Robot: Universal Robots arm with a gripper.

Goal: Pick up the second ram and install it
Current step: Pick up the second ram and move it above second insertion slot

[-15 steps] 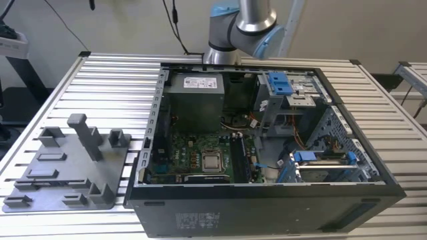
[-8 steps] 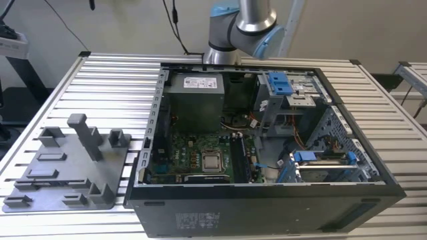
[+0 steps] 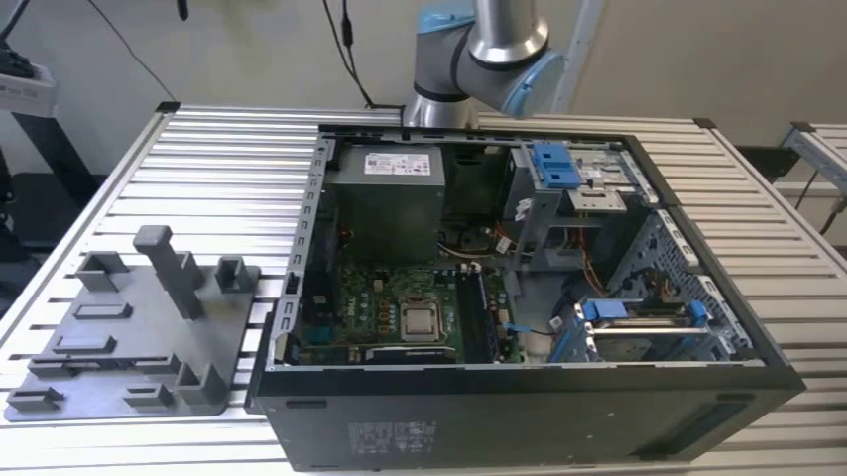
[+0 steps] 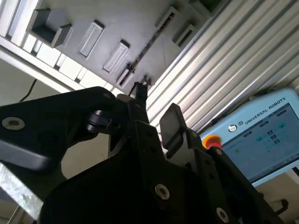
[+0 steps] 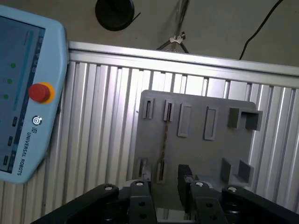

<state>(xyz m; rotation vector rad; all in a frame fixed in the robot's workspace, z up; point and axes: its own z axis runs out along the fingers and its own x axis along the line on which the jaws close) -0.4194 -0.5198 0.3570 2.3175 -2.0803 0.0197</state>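
The black two-fingered pincer [image 5: 162, 186] [image 4: 155, 100] hangs with its fingers spread and nothing between them. Beyond them, in both wrist views, lies the second ram [image 5: 164, 140] [image 4: 149, 46], a thin dark memory stick seen edge-on as a slim strip. It stands in the narrow slots of a flat grey plastic holder tray [image 5: 201, 158] [image 4: 117, 18]; in the first wrist view its line runs into the gap between the fingers. The tray rests on a ribbed aluminium table [image 5: 103, 116]. Beside the tray lies a pale blue control tablet [image 5: 23, 93] [image 4: 261, 135] with a red button. In the exterior view the tray [image 3: 126, 332] sits at nine o'clock from an open black computer case [image 3: 530, 397].
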